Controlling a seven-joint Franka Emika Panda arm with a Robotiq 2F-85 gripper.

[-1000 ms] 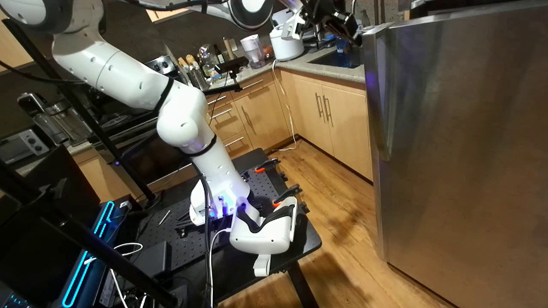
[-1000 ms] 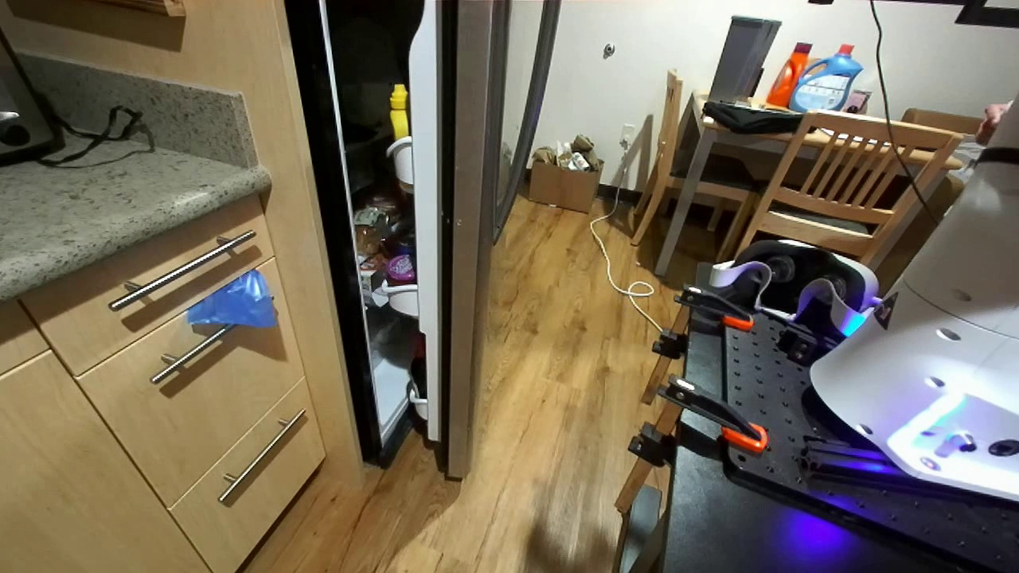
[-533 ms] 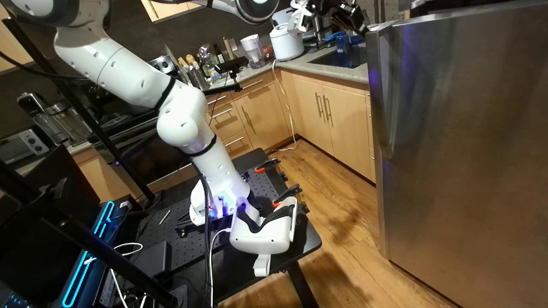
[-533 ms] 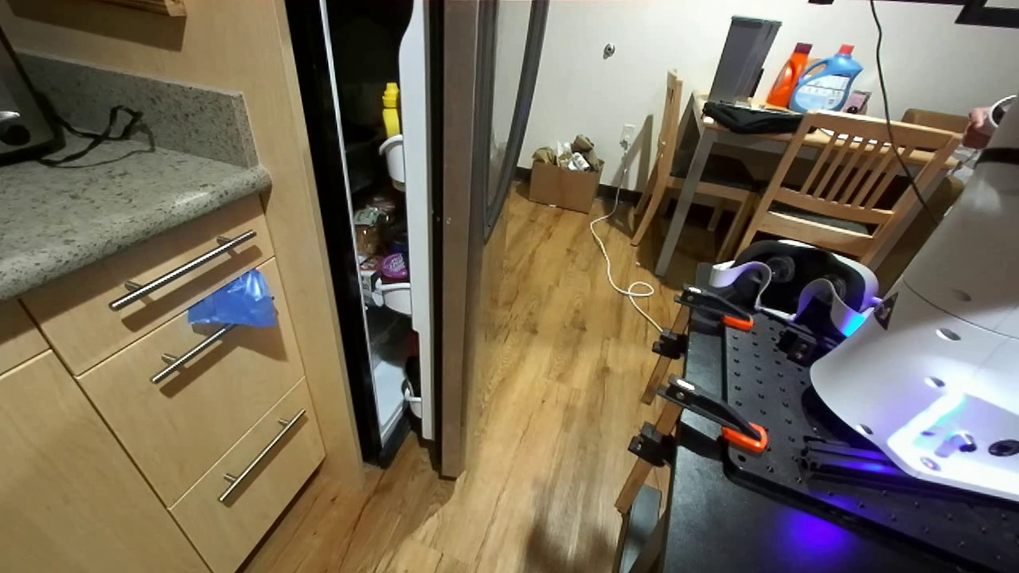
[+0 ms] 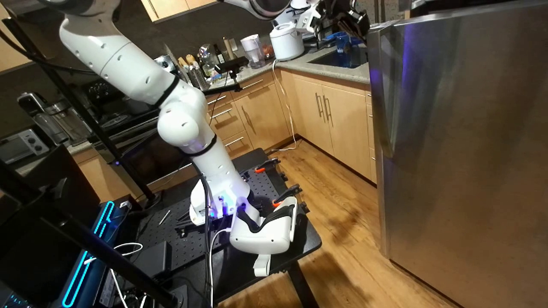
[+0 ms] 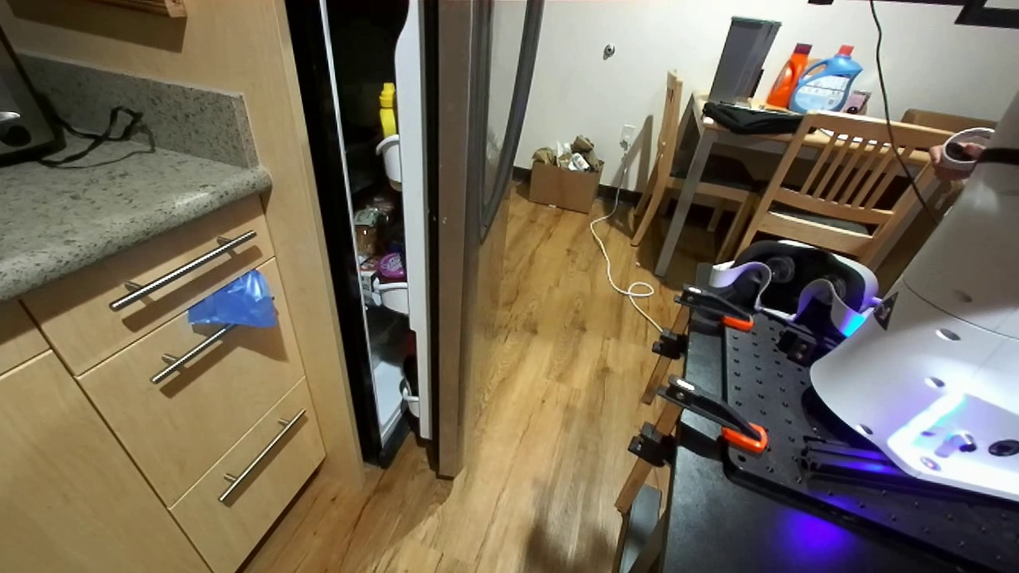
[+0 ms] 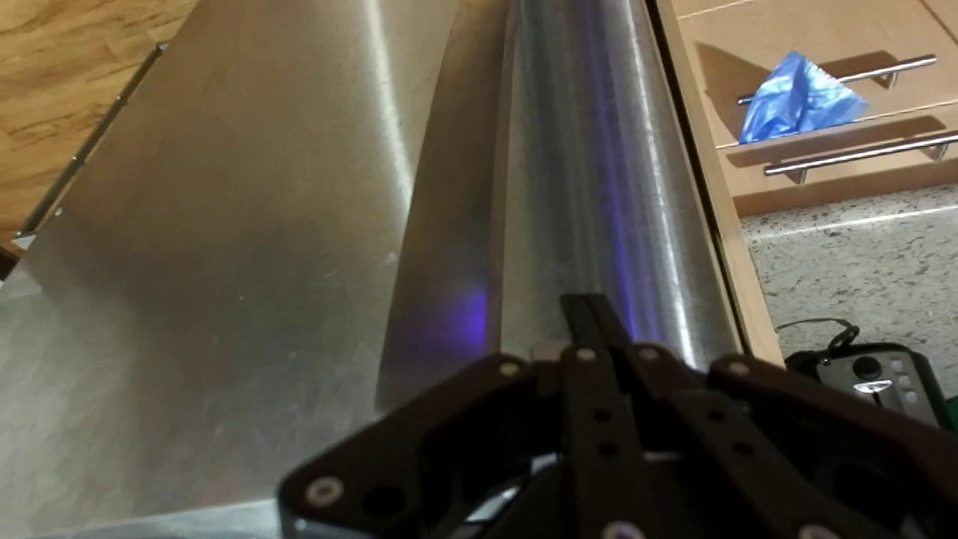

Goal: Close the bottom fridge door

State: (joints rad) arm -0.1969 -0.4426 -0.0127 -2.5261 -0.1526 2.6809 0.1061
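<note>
The bottom fridge door (image 5: 462, 149) is a large brushed-steel panel at the right of an exterior view. Its free edge also shows in an exterior view (image 6: 451, 278), where the door stands ajar with the fridge's shelves (image 6: 390, 294) visible through a narrow gap. The door fills much of the wrist view (image 7: 284, 247), with a raised handle strip (image 7: 453, 224) along it. My gripper (image 7: 586, 299) is shut and empty, its tips over the door's front between the handle strip and the free edge. In an exterior view the gripper (image 5: 363, 29) is at the door's upper edge; contact is unclear.
Wood drawers (image 6: 231, 382) with a blue bag (image 6: 235, 301) stand beside the fridge opening, under a stone counter (image 6: 127, 199). A black table (image 6: 748, 525) holds the arm base, clamps and a white headset (image 5: 263, 233). A person's hand shows at the right edge (image 6: 955, 163).
The door has swung a little toward the fridge, narrowing the gap. The arm and shut gripper have moved the same way, rightward in an exterior view. More of a person's hand has come into view.
</note>
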